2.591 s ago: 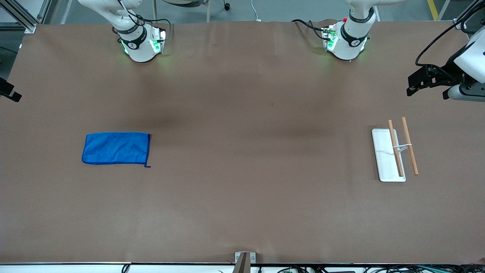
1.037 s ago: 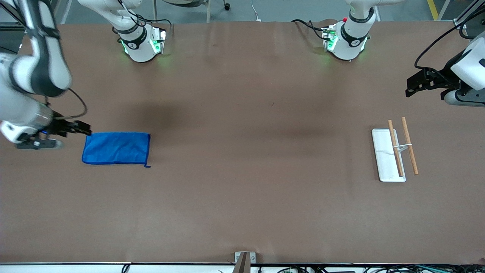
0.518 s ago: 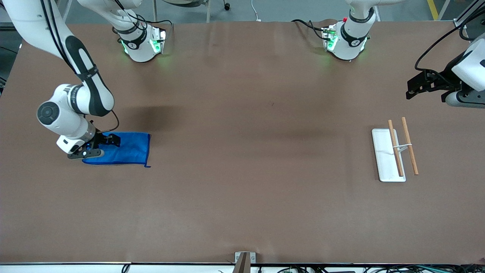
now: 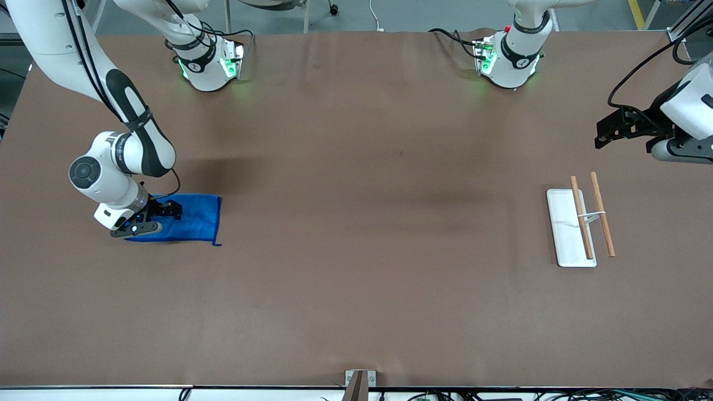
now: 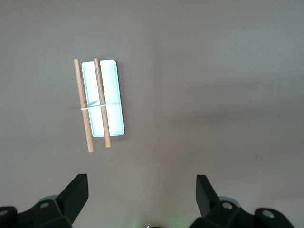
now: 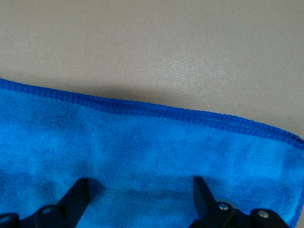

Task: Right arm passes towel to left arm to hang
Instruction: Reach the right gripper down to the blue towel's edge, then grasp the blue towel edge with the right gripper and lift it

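Blue towel (image 4: 192, 218) hem, right end effector (image 6: 140, 197) (spread) over it

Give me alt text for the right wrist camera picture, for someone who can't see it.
The right claw, open, is down over a blue towel that lies flat on the brown table. Its two dark fingertips show against the cloth. The towel's darker hem runs across the picture, with bare table past it.

A robotics laboratory or test cell is indicated. A large table (image 4: 356, 312) covered in brown sheeting is fitted with two bolted arm bases (image 4: 209, 67) lit by green status lights; aluminium framing (image 4: 30, 25), loose cabling (image 4: 445, 396) and a grey floor with yellow marking (image 4: 638, 14) are seen around it.
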Action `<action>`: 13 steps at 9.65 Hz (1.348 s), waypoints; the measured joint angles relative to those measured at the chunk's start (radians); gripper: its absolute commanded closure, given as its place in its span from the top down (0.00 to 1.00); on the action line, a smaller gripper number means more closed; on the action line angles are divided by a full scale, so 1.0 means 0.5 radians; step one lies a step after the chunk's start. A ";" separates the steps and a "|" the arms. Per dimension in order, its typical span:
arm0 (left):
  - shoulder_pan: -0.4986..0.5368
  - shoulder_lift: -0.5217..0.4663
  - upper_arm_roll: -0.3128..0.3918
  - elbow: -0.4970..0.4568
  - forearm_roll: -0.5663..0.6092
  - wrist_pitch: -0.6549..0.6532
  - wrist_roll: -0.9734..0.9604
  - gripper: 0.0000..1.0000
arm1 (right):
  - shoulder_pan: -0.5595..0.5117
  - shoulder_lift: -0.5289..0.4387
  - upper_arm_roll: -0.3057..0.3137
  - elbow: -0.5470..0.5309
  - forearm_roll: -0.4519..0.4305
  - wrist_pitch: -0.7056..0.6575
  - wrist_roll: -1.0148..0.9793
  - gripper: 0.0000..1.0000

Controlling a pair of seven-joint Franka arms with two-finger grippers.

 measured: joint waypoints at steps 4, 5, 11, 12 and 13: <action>0.000 0.008 0.000 0.000 0.000 0.002 0.000 1.00 | -0.004 -0.009 -0.005 0.012 0.000 -0.009 0.000 0.38; 0.000 0.008 0.000 0.000 0.000 0.004 0.000 1.00 | -0.005 -0.010 -0.006 0.015 0.000 -0.015 0.000 0.24; -0.010 0.028 -0.002 0.000 0.000 0.020 0.000 1.00 | 0.001 -0.084 0.009 0.527 0.057 -1.115 0.001 0.00; -0.017 0.034 -0.004 0.000 0.000 0.021 0.000 1.00 | 0.007 -0.126 0.015 0.709 0.108 -1.428 0.001 0.00; -0.024 0.042 -0.009 0.000 0.000 0.022 0.001 1.00 | 0.019 -0.156 0.020 0.908 0.184 -1.720 0.006 0.00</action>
